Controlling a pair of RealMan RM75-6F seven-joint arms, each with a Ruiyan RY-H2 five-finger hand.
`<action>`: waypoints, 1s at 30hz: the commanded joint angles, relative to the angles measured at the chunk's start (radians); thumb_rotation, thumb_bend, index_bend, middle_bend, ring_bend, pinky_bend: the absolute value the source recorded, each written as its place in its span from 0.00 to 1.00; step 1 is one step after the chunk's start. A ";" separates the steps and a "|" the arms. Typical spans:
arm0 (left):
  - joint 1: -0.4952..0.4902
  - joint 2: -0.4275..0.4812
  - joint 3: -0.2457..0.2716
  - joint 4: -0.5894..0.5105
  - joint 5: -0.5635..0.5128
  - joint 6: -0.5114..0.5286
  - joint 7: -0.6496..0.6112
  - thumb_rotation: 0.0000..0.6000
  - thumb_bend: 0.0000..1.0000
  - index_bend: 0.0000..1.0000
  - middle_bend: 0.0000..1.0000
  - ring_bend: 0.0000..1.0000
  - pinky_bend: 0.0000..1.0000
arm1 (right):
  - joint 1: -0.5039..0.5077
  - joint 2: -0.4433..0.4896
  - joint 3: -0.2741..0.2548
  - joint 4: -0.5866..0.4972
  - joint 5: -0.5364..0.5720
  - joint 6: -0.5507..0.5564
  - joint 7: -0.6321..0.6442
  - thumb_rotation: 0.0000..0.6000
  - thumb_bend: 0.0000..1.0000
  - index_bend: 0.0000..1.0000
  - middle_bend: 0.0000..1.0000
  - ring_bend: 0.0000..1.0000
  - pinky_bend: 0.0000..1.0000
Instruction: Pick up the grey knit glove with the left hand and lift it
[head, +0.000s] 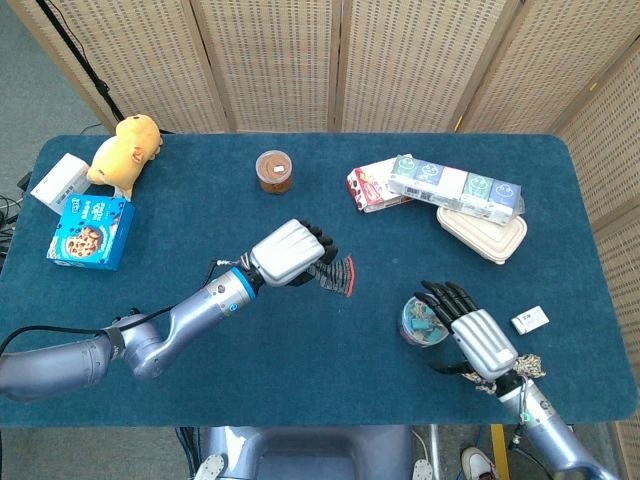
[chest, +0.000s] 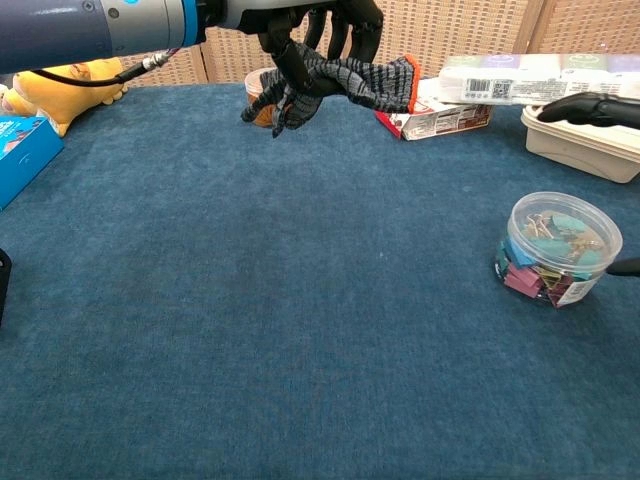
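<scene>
- The left robot hand (head: 289, 252) gripped the grey knit glove (chest: 345, 80), its dark fingers curled around the bunched middle of the fabric.
- The glove hung clear of the tabletop (head: 200, 210), above the middle of it, so by my judgement both pick-up and lift were essentially done; the right hand was still moving towards the glove.
- The glove looked soft and limp: ribbed grey knit, floppy fingers drooping to one side and an orange-red cuff edge jutting out on the other.
- The right robot hand (head: 477, 331) held nothing, fingers spread, moving near the front right corner, just beside a clear round tub of binder clips (chest: 557, 248).
- A coiled rope (head: 497, 373) lay partly hidden under that hand.
- The tabletop was covered in dark blue, felt-like cloth.
</scene>
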 joint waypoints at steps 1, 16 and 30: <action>-0.033 -0.019 -0.012 0.026 -0.004 -0.010 -0.039 1.00 0.38 0.52 0.49 0.43 0.51 | 0.026 -0.028 0.016 -0.032 0.005 -0.010 -0.001 1.00 0.00 0.08 0.04 0.00 0.00; -0.076 -0.015 0.003 0.023 -0.050 -0.020 -0.030 1.00 0.38 0.52 0.49 0.43 0.51 | 0.034 -0.140 0.035 0.035 0.014 0.059 -0.192 1.00 0.00 0.08 0.04 0.00 0.00; -0.094 -0.031 0.016 0.021 -0.086 -0.014 -0.036 1.00 0.38 0.52 0.49 0.43 0.51 | 0.050 -0.176 0.022 0.057 0.007 0.073 -0.208 1.00 0.00 0.09 0.04 0.00 0.00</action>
